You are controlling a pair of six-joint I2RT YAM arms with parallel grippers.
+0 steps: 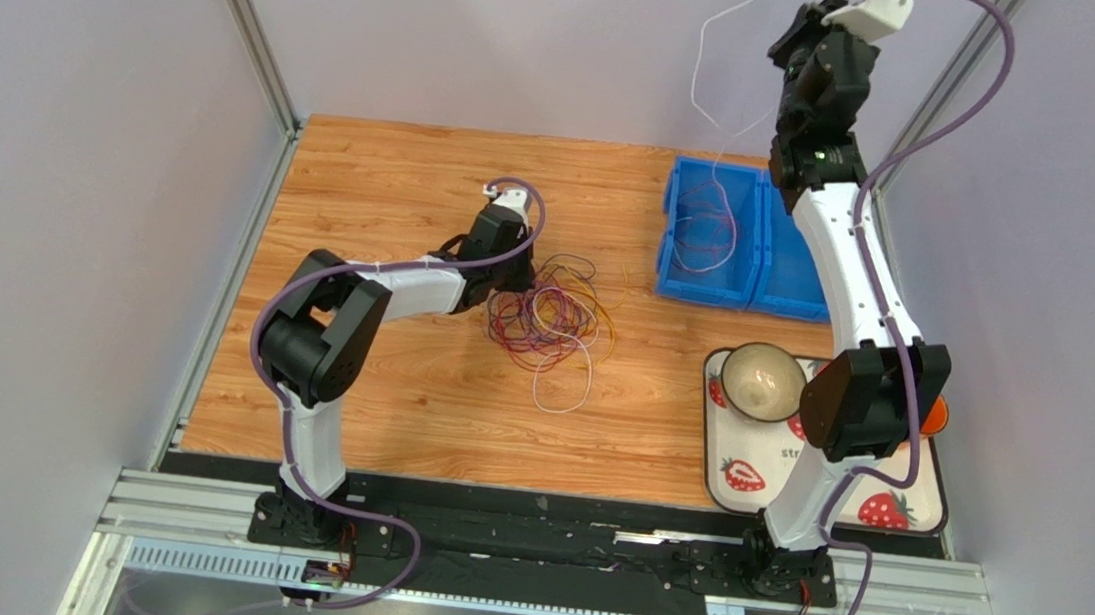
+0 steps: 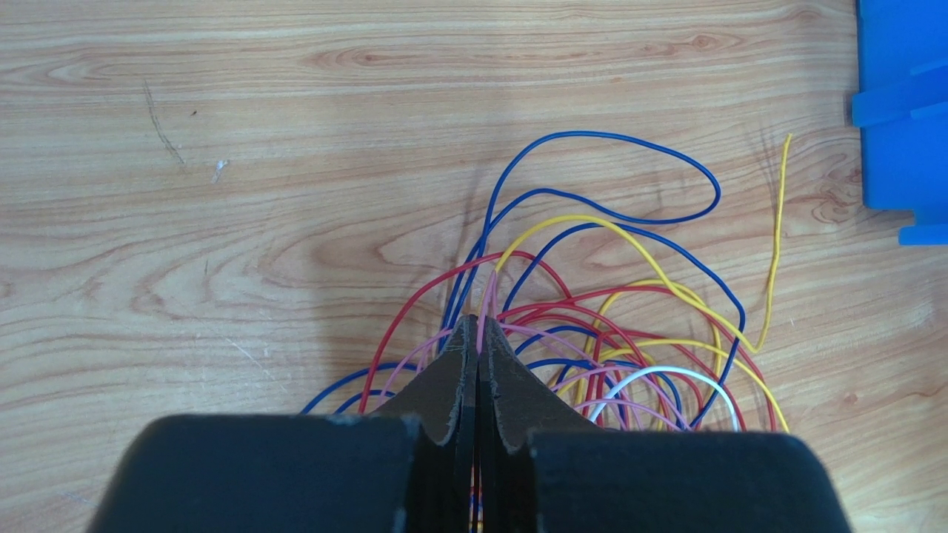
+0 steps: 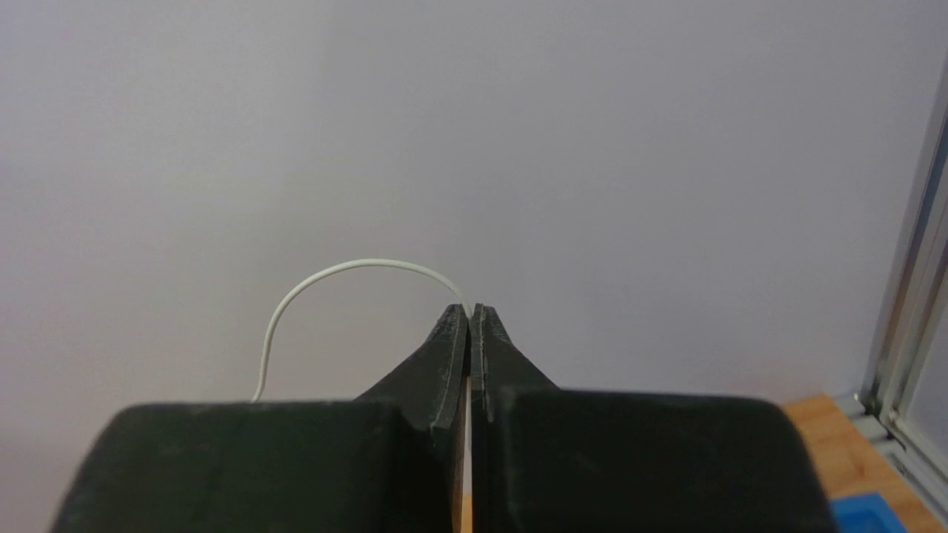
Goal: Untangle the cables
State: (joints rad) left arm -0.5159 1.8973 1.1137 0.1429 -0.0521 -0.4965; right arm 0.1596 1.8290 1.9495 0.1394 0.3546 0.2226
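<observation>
The cables [image 1: 556, 319] lie in a loose tangle of red, blue, yellow, pink and white loops on the wooden table. My left gripper [image 1: 516, 278] is down at the tangle's left edge. In the left wrist view it [image 2: 479, 324] is shut on a pink wire [image 2: 486, 291], with the other loops [image 2: 623, 333] spread beyond the fingers. My right gripper [image 1: 804, 9] is raised high above the back right. It [image 3: 467, 310] is shut on a white wire [image 3: 334, 268], which arcs left and hangs down [image 1: 699, 66] towards the blue bin.
A blue two-compartment bin [image 1: 753, 279] stands at the back right with a few wires in its left compartment; its corner also shows in the left wrist view [image 2: 901, 111]. A strawberry-print tray [image 1: 741, 480] with a bowl [image 1: 761, 381] lies at the front right, under the right arm.
</observation>
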